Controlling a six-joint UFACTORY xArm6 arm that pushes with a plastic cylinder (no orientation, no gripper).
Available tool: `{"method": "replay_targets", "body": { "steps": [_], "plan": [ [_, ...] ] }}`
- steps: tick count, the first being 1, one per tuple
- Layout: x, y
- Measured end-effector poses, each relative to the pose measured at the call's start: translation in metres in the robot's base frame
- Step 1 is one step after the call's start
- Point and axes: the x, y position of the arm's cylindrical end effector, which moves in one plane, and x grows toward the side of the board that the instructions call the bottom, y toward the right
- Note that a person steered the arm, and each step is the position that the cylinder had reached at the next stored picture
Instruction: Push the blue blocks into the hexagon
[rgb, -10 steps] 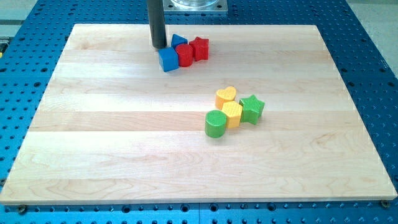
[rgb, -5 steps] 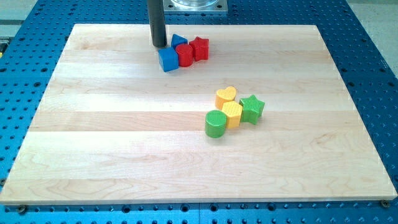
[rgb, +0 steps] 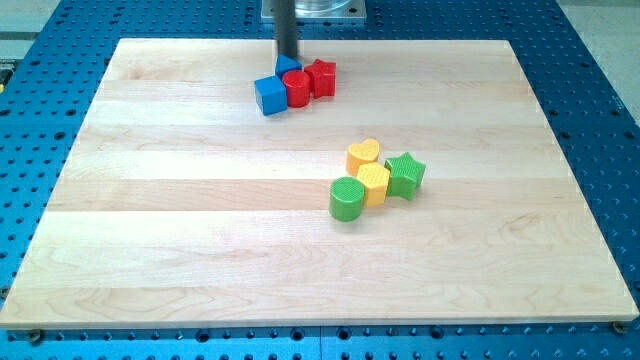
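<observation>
My tip (rgb: 288, 60) holds nothing; it is only a dark rod. It sits at the view's top, right behind the small blue block (rgb: 288, 68), maybe touching it, though I cannot tell its shape. The blue cube (rgb: 269, 95) is just below and left. The yellow hexagon block (rgb: 374, 184) lies far down and right, so I must push that way. I see no writing

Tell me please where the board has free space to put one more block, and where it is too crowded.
Free: the left third of the wooden board, the wide strip along the view's bottom, and the band between the two clusters. Crowded: near the top, where my tip meets the small blue block, blue cube, red cylinder and red star; and right of centre, around the yellow hexagon.
</observation>
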Motion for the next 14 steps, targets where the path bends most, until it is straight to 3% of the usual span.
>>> {"method": "replay_targets", "body": {
  "steps": [1, 2, 8, 9, 10, 11, 12, 14],
  "plan": [
    [0.03, 0.064],
    [0.036, 0.081],
    [0.036, 0.088],
    [0.067, 0.088],
    [0.072, 0.083],
    [0.048, 0.053],
    [-0.003, 0.053],
    [-0.002, 0.003]
  ]
}}
